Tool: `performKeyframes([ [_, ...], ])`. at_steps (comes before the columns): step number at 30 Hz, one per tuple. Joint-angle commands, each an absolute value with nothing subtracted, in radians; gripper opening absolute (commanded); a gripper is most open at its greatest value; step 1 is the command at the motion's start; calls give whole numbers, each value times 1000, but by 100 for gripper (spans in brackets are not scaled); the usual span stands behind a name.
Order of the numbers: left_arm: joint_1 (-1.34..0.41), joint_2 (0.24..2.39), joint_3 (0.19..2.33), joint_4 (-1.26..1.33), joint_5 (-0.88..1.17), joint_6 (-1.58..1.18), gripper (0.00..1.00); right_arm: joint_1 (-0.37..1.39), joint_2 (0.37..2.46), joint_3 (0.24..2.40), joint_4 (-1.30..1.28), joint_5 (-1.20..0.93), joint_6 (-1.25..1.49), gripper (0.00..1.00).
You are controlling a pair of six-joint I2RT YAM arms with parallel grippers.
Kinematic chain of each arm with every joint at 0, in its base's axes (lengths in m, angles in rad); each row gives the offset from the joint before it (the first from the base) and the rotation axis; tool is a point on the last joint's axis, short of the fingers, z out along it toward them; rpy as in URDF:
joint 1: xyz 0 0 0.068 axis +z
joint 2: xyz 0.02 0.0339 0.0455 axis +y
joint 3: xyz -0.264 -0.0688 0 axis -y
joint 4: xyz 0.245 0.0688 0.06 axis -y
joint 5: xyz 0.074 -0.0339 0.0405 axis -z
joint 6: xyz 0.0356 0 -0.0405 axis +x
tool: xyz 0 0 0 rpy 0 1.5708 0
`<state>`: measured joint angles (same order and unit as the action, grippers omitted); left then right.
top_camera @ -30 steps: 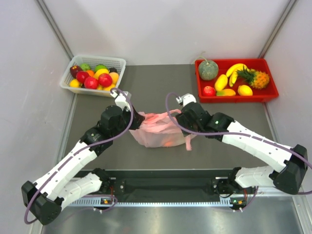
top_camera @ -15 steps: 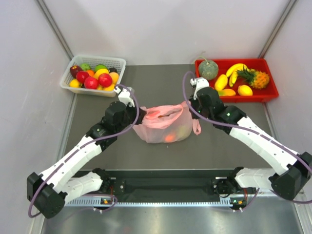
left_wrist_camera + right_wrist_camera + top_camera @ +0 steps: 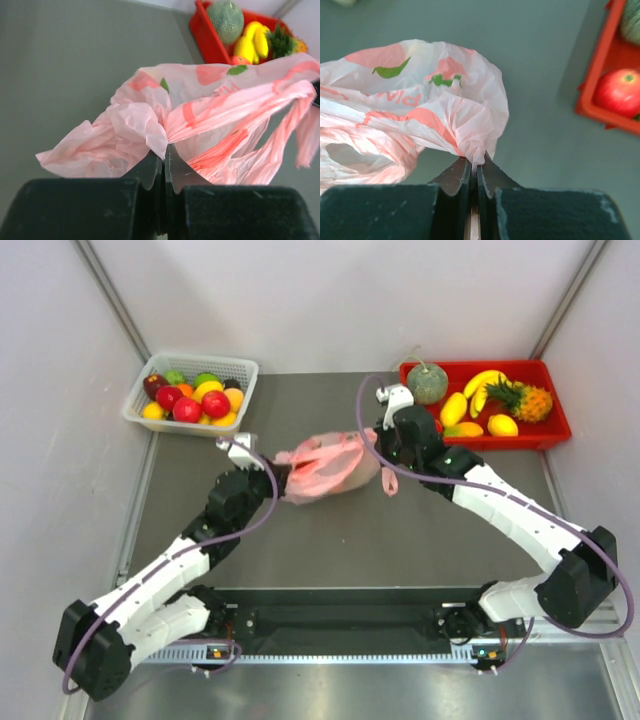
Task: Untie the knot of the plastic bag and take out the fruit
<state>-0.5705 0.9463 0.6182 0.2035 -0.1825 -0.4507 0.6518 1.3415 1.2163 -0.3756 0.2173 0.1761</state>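
Observation:
The pink plastic bag [image 3: 322, 466] hangs stretched between my two grippers above the grey table. At the bag's left end my left gripper [image 3: 278, 474] is shut on a crumpled fold of it [image 3: 150, 127]; the jaws [image 3: 164, 150] pinch the thin film. My right gripper [image 3: 372, 453] is shut on the bag's right edge, and a gathered pleat [image 3: 470, 135] runs into its jaws [image 3: 476, 162]. A loose handle strip [image 3: 388, 480] dangles under the right gripper. No knot shows plainly. The fruit in the bag is hidden by the crinkled film.
A white basket [image 3: 245, 365] of mixed fruit stands at the back left. A red tray [image 3: 470, 366] at the back right holds a melon [image 3: 427, 383], bananas, a pineapple [image 3: 527, 399] and an apple [image 3: 620, 92]. Grey walls close in both sides.
The right gripper has shut on the bag's right edge and drawn it up and back. The bag has risen off the table and now hangs stretched between both grippers.

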Motion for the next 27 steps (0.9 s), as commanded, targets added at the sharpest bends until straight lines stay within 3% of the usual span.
performKeyframes([
  [1, -560, 861, 420, 285, -139, -554, 0, 634, 1315, 1106, -308, 229, 152, 0],
  [6, -561, 752, 247, 293, -34, -638, 0, 634, 1284, 1005, -273, 198, 166, 0],
  [8, -564, 677, 235, 266, 41, -647, 6, 634, 1269, 986, -270, 193, 167, 0],
  [12, -580, 527, 303, 125, 100, -614, 54, 634, 1224, 940, -272, 193, 167, 0],
  [14, -583, 493, 360, 39, 103, -571, 88, 634, 1215, 930, -272, 193, 166, 0],
  [15, -584, 485, 430, 17, 107, -554, 96, 634, 1204, 922, -268, 183, 163, 0],
  [27, -600, 998, 960, -258, 216, -218, 99, 634, 1201, 1009, -241, 3, 101, 0],
])
